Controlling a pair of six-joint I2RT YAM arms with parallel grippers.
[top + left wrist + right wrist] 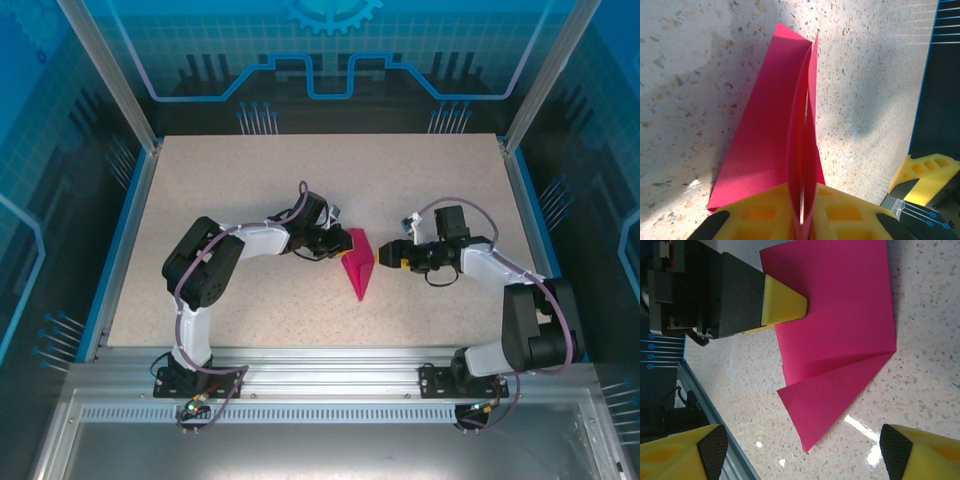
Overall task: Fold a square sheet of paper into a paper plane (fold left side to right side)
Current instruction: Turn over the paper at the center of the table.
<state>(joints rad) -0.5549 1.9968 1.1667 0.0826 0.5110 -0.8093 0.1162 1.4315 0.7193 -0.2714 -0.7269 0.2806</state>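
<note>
— Magenta paper, folded to a point: where does the paper plane [357, 262] sit?

— Between the two grippers, on the speckled table [240, 180]. The left gripper [801, 220] has hold of it. Its yellow fingers [757, 212] are pressed together on an upright fold, which rises thin and edge-on from between them. The rest of the sheet lies flat on the table ahead of the fingertips and off to one side.

— And the right gripper [805, 457]?

— Its jaws are wide apart with nothing in them. The plane's pointed end lies just ahead of it, aimed at the gap between its fingers and clear of both black pads [712, 450].

— Do the two grippers touch?

— No. Seen from the right wrist, the left gripper's yellow fingertip sits on the far edge of the paper, across the sheet from the right gripper.
</note>
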